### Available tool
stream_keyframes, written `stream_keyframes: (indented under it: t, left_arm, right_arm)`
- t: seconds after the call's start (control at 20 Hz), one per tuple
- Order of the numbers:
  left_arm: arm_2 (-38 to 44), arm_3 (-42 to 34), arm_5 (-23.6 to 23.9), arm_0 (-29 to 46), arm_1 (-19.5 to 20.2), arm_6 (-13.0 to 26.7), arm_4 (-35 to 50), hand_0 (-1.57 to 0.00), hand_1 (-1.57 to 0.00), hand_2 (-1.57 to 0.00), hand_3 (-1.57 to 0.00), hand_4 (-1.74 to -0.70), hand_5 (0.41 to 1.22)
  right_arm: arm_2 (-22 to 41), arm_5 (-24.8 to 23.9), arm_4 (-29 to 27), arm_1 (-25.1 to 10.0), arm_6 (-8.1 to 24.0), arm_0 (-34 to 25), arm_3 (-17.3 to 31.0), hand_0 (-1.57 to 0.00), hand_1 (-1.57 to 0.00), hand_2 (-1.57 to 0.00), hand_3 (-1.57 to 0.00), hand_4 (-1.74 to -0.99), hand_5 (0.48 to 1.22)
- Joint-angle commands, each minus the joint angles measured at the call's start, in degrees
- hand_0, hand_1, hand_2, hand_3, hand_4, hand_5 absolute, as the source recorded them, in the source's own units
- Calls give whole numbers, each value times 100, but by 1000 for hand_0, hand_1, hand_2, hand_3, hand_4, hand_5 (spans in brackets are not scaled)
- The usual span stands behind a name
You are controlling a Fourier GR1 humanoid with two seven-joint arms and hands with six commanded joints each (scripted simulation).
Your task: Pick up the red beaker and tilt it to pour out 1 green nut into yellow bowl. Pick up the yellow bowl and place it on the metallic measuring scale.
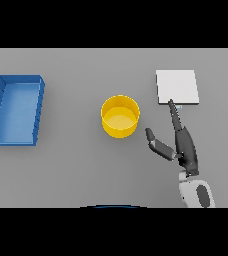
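Note:
The yellow bowl [120,116] stands upright near the middle of the table, and I cannot make out anything inside it. To its right, further back, lies the metallic measuring scale [177,86], a flat pale square. My right hand [185,147] rests between them, to the right of the bowl, open with fingers stretched toward the scale's front edge and the thumb pointing left toward the bowl. It touches neither the bowl nor holds anything. No red beaker shows in the head view. My left hand is out of sight except for a dark tip at the upper left edge of the head view.
A blue rectangular tray [16,109] sits at the table's left side, well away from the bowl.

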Motion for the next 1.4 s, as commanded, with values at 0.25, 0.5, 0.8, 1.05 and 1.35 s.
stream_keyframes:
  t: [0.25,0.5,0.8,1.05,1.35]
  left_arm:
    - [179,-1554,418,1355,-282,506,381,-1571,-1571,-1571,-1455,-1741,1221]
    - [222,-2350,594,2108,-587,727,543,-1571,-1571,-1571,-1533,-1741,1173]
    - [77,-2773,602,2538,-599,918,380,-1571,-1571,-1571,-1561,-1645,941]
    - [22,-3163,262,2832,-470,914,479,-1393,-1215,-1209,-1136,-1068,749]
    - [-243,-3000,-62,2877,-420,905,347,-395,-325,-334,-314,-836,657]
  right_arm:
    - [31,44,-53,45,-198,99,146,1,1,1,1,-1015,646]
    - [-2,84,-135,19,-264,156,79,1,1,1,1,-1006,647]
    - [-13,61,-103,-16,-160,149,-43,1,1,1,1,-1021,636]
    - [-25,41,-126,1,-339,203,62,1,1,1,1,-1007,635]
    - [-36,53,-146,-14,-337,194,23,1,1,1,1,-1011,639]
